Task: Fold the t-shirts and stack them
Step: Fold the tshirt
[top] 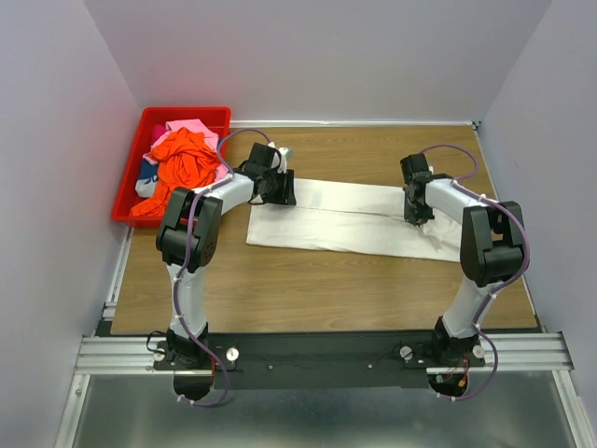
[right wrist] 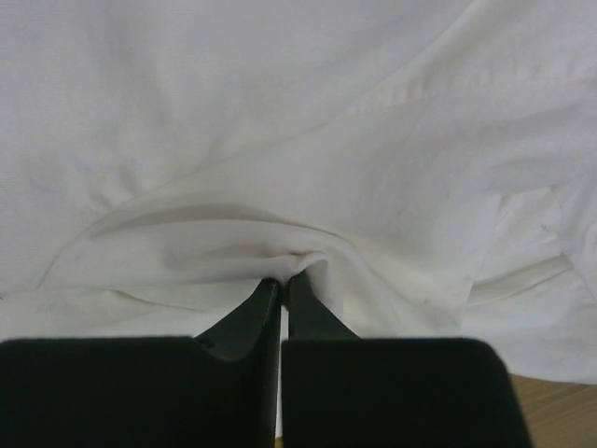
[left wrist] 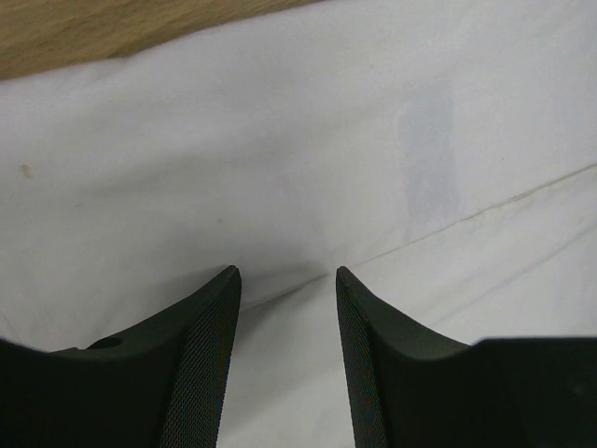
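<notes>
A large white t-shirt (top: 345, 224) lies folded into a long band across the middle of the wooden table. My left gripper (top: 277, 189) is down on its left end, and in the left wrist view it (left wrist: 284, 275) stands open with flat white cloth (left wrist: 280, 168) between and beyond the fingers. My right gripper (top: 415, 213) is at the shirt's right part. The right wrist view shows it (right wrist: 284, 282) shut on a pinched-up fold of the white t-shirt (right wrist: 280, 168). Orange-red (top: 182, 159) and pink (top: 191, 128) t-shirts lie heaped in the bin.
A red plastic bin (top: 140, 140) stands at the table's far left corner, with a dark patterned cloth (top: 147, 175) at its left side. Bare wood (top: 326, 289) lies in front of the white shirt. Grey walls close in the table on three sides.
</notes>
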`<state>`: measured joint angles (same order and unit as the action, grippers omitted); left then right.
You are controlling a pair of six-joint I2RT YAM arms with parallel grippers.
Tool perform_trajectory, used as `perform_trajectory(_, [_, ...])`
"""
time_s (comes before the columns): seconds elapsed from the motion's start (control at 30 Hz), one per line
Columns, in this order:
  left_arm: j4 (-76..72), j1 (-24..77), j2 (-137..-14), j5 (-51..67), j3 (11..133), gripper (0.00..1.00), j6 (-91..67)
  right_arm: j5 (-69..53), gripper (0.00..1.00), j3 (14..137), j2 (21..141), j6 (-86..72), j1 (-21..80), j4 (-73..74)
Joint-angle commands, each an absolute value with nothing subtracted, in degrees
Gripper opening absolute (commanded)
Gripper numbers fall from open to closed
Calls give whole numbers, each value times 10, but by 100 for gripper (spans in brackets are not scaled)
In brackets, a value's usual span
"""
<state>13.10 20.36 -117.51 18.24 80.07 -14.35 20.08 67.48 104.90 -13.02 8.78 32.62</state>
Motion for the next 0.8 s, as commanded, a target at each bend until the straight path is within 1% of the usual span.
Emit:
perform_trajectory(0.0, [179, 203, -1176, 174, 798, 54, -132, 219, 4, 690, 1048, -113, 83, 324])
perform_trajectory(0.1, [185, 203, -1179, 173, 804, 54, -131, 190, 2, 721, 1033, -110, 80, 363])
perform_trajectory(0.3, [201, 202, -1186, 171, 821, 54, -120, 78, 2, 779, 1038, -104, 71, 456])
perform_trajectory(0.47, [214, 201, -1194, 172, 831, 54, -109, -13, 6, 801, 1059, -92, 69, 509])
perform_trajectory(0.5, [216, 200, -1195, 172, 831, 54, -108, -28, 9, 802, 1060, -88, 70, 520])
perform_trajectory(0.57, [218, 200, -1194, 172, 831, 54, -105, -71, 13, 800, 1059, -82, 69, 529])
perform_trajectory(0.6, [219, 200, -1194, 171, 829, 54, -105, -87, 22, 795, 1057, -76, 68, 532])
perform_trajectory(0.7, [218, 199, -1194, 170, 825, 54, -105, -123, 36, 788, 1054, -69, 65, 535])
perform_trajectory(0.73, [219, 199, -1194, 171, 826, 54, -105, -127, 45, 785, 1053, -69, 63, 536])
perform_trajectory(0.77, [218, 199, -1194, 171, 825, 54, -105, -130, 50, 784, 1052, -69, 60, 535])
